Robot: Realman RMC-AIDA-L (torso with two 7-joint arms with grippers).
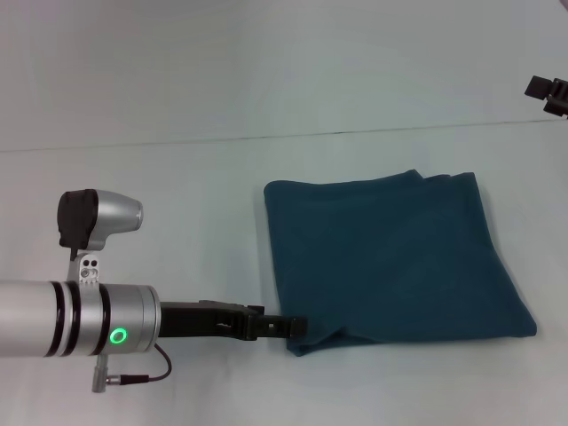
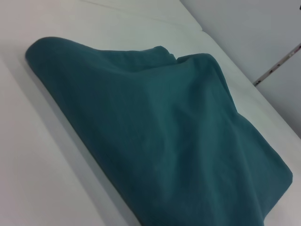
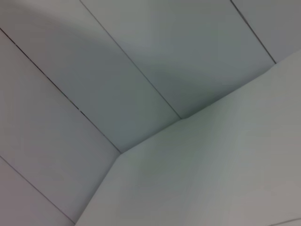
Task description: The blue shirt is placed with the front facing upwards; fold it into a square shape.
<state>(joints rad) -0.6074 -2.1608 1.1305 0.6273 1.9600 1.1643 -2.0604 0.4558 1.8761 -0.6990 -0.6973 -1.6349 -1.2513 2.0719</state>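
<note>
Low, left pincer (image 1: pixel 297 327) at blue shirt (image 1: pixel 399 257)

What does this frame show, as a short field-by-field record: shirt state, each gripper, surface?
shirt: blue shirt folded into a rough square, no lettering or label visible
shirt position: flat on the white table, right of centre in the head view
loose spot: near-left corner bulges slightly
left gripper: left gripper low, at the shirt's near-left corner
right gripper: right gripper far right edge of the head view, away from the shirt
right wrist view: only bare surfaces
</note>
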